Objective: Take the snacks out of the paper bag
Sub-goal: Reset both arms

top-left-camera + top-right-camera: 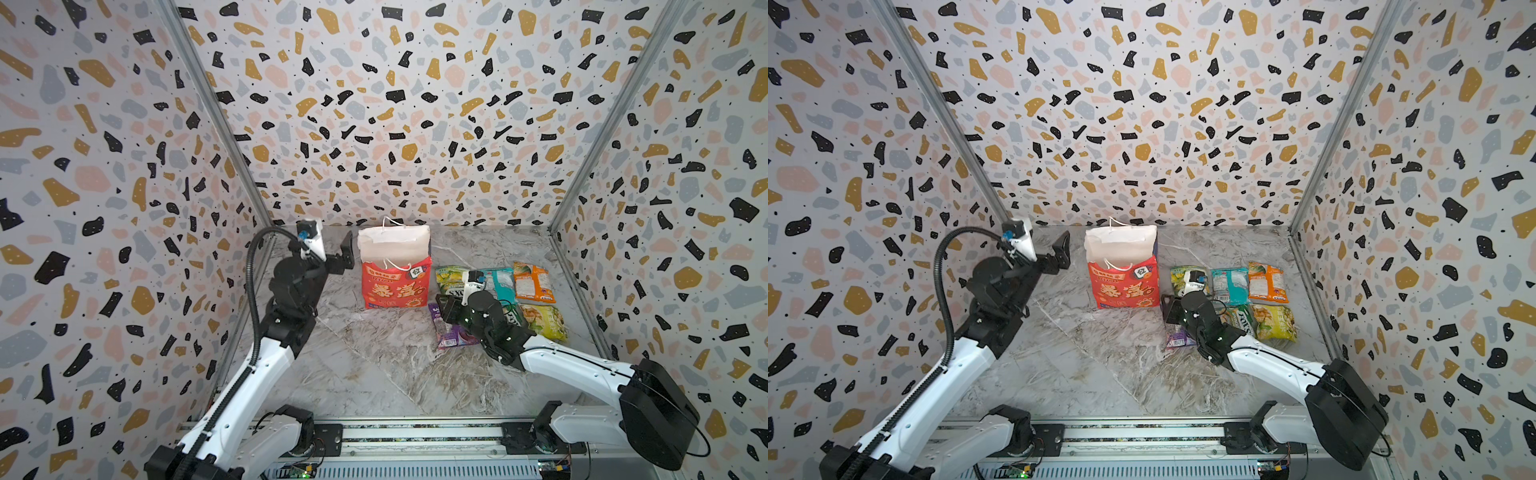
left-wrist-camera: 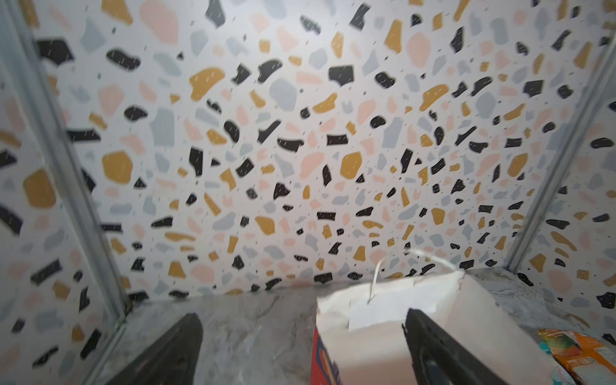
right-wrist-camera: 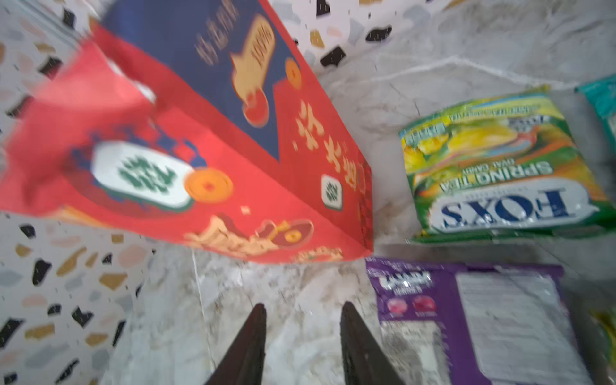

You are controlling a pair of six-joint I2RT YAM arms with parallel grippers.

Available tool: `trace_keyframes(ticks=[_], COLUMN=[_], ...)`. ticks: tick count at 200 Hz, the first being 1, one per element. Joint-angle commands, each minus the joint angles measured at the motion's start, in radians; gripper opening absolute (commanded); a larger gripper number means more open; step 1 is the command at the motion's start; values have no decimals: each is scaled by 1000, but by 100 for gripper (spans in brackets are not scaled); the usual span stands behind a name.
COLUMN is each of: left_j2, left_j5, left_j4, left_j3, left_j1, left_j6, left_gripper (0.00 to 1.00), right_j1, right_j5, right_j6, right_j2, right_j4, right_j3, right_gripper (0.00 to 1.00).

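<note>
Right tool (image 3: 301, 306): narrow gap, empty, low over the table (image 1: 374, 365) off the front corner of the paper bag (image 1: 392, 286) on the right arm's side. Purple packet (image 3: 466, 316) just beside it. Green-yellow packet (image 3: 500, 173), second green-yellow packet (image 1: 1241, 322), yellow packet (image 1: 544, 322), teal packet (image 1: 500, 280) and orange packet (image 1: 532, 282): flat, same side, all outside the bag. Bag: upright, mouth up, no packet visible inside. Left tool (image 2: 301, 315): wide, empty, nearer the mouth, just beside the bag's far-side rim. Open table in front.

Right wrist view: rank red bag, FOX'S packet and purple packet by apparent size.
1. red bag, clearly largest.
2. FOX'S packet and purple packet: about alike; the purple one lies nearer the camera and is cut by the frame, so unranked.
</note>
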Motion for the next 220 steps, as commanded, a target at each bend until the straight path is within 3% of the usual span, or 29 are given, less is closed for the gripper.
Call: trace_keyframes(ticks=[1,22,44,83,135,220], left_j2=[-62,-77,-45,-10,36,57], left_j5=[-211,-257,-270,-313,-296,-297], left_j4=[162,198,218,346,357,349], left_j3=[-135,-249,-296,-357,-358,-348], left_j1=[-27,-31,-30,-31,-31,-31], left_j6=[-143,-135,-103,-67,-50,-40], left_gripper=[92,93,94,94,96,97], right_j1=[-8,-5,1,24,21,-3], right_j5=[-140,-179,-173,-72,72,158], right_j6=[-194,-244,-250,-192,-14,65], right_j2=[-26,39,109,231,311,388], right_j4=[-45,-151,-130,-118,-70,-112], right_j3=[-5,40,39,88,73,133], right_gripper=[35,24,18,17,16,17])
